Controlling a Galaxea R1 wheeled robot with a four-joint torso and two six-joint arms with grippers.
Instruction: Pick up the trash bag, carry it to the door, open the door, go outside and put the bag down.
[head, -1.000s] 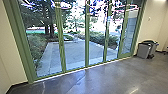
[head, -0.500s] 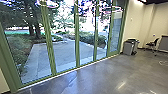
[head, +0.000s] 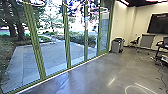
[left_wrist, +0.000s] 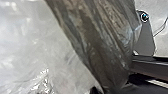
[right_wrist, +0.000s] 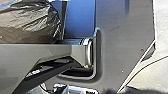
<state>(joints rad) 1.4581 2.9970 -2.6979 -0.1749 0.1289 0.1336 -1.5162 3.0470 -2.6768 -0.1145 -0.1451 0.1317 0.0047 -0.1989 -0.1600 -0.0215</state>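
Your trash bag (left_wrist: 100, 45) is up close at the left wrist, its dark film drawn into long folds that narrow to one end; it looks gathered so the weight can hang from a neck, which would suit carrying. You can't tell from here whether the left tool is clenched on it, nor how the right tool stands. In the right wrist view, rounded dark plastic lies beside the robot's own parts, so mind a snag or tear there.

You're indoors on a smooth grey floor (head: 95, 77), facing tall glass panels in green frames (head: 67, 42). They look closed, and which one is the door you can't be sure. Beyond lies the paved yard (head: 52, 53). A grey bin (head: 116, 46) stands near their far end, with a chair (head: 135, 42) and wall screen (head: 158, 23) farther along.
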